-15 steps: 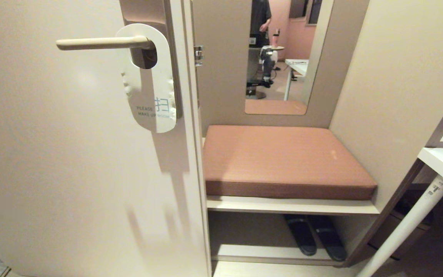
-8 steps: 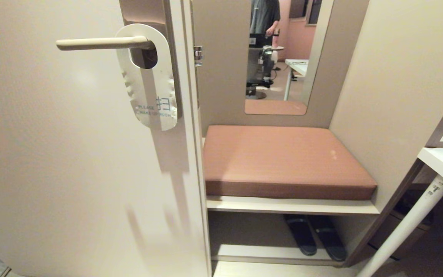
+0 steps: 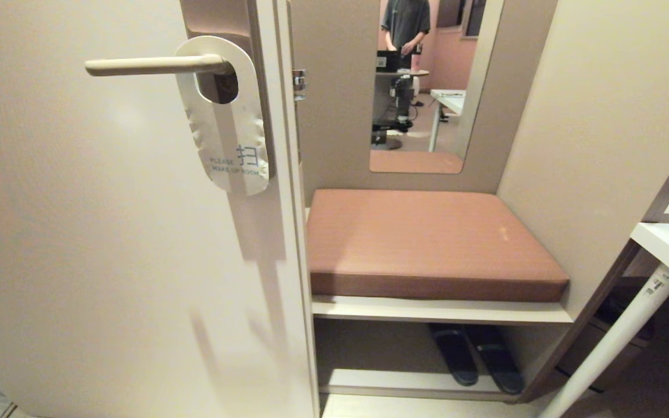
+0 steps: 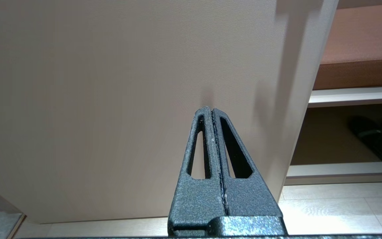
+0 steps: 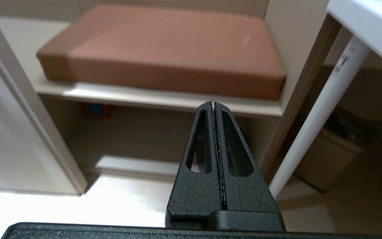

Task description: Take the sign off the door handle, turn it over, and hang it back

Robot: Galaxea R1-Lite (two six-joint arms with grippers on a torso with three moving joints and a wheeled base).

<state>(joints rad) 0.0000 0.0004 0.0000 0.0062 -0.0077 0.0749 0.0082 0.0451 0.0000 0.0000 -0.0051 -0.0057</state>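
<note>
The sign (image 3: 227,125) hangs by its oval hole on the cream door handle (image 3: 151,65), white side out, reading "PLEASE MAKE UP ROOM". The handle sits on a brown backplate at the door's upper right. Neither arm shows in the head view. My left gripper (image 4: 210,110) is shut and empty, low down, pointing at the bare lower part of the door. My right gripper (image 5: 213,103) is shut and empty too, low and facing the bench shelf, well below the sign.
Right of the door edge (image 3: 294,232) stands a bench with a brown cushion (image 3: 427,241); black slippers (image 3: 477,360) lie under it. A mirror (image 3: 421,87) shows a person. A white desk (image 3: 668,247) with a slanted leg stands right, a bin (image 5: 333,156) behind it.
The sign has swung slightly on the handle and its lower end has settled. The person in the mirror has shifted right. The head view has not moved.
</note>
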